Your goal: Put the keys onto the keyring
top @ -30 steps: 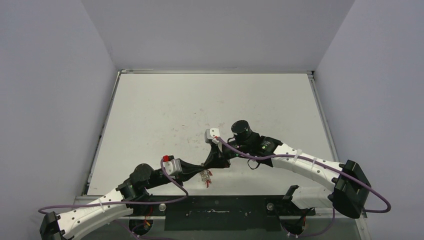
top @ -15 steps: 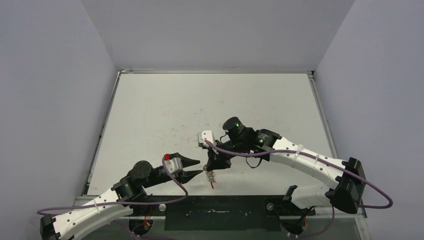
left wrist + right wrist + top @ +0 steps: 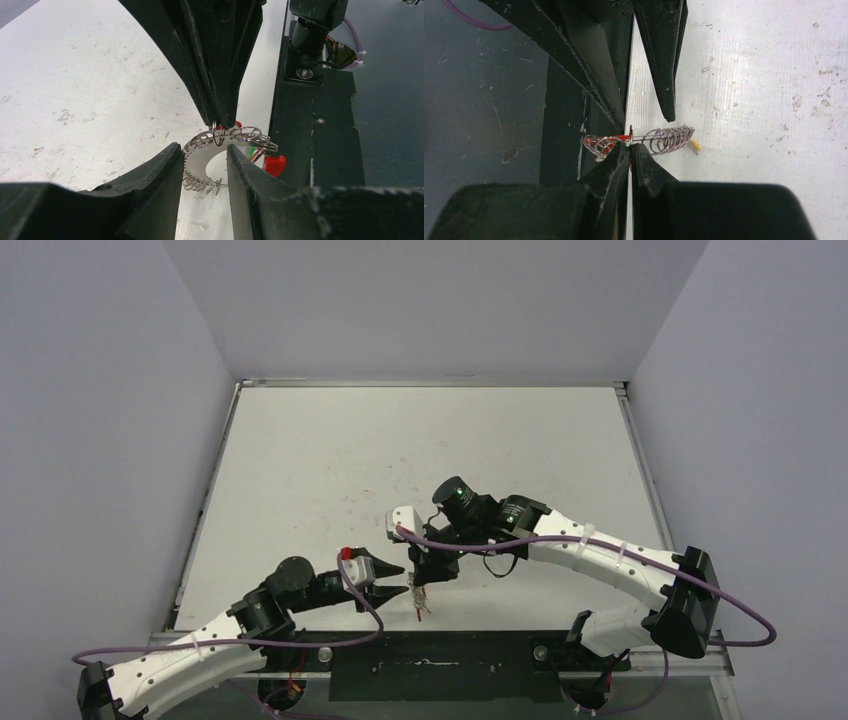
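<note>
1. Right gripper: jaws closed on the wire of the keyring. In the right wrist view the two fingertips meet with the thin silvery wire pinched between them.

2. Left gripper: jaws apart, gripping nothing. In the left wrist view its fingers stand either side of the lower arc of the keyring. Contact between those fingers and the wire cannot be determined.

3. Keyring location: at the 6 o'clock edge of the white table, just beside the black base plate. The left gripper lies at 9 o'clock of the ring, and the right gripper at 12 o'clock.

4. Loops: a cluster of small silver loops hangs on the ring at 7 o'clock of the pinch point. They are bunched side by side along the wire.

5. Red plastic piece: on the ring at 4 o'clock of the pinch point.

6. Yellowish tag: projects from the loop bunch at its 3 o'clock end in the right wrist view.
</note>
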{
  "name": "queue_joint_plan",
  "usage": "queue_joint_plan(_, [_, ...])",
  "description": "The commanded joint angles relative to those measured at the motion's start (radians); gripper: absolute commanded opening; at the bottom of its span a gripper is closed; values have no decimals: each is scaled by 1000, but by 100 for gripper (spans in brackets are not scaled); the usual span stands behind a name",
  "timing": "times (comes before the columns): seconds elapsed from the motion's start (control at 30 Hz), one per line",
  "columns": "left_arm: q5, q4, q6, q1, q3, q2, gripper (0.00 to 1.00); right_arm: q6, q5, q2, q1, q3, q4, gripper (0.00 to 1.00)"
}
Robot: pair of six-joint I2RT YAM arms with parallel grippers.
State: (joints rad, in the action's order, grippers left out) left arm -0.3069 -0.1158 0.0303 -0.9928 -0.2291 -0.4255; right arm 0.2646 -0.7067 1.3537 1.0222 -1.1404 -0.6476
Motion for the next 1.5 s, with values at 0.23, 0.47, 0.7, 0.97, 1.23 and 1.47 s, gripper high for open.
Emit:
queue_joint_plan(0.23, [-72, -111, -22, 2, -46, -72, 35, -21, 21, 15, 24, -50, 25, 0])
queue_joint_plan(0.47, [-86, -147, -23, 1, -49, -120, 21, -22, 24, 16, 28, -48, 25, 0])
queue_joint_plan(0.7, [-75, -101, -9, 1, -60, -107, 0, -24, 27, 18, 30, -51, 27, 0])
queue_joint_plan(0.97, [-67, -131, -21, 1, -33, -93, 0, -37, 53, 12, 29, -41, 63, 20])
queue_joint_plan(1.23, [-48, -309, -61, 1, 55, -61, 0, -71, -77, -128, -73, 132, 314, 56])
queue_joint_plan(1.47, [-34, -374, -65, -3, 109, 16, 0, -25, -230, -228, -122, 292, 482, 54])
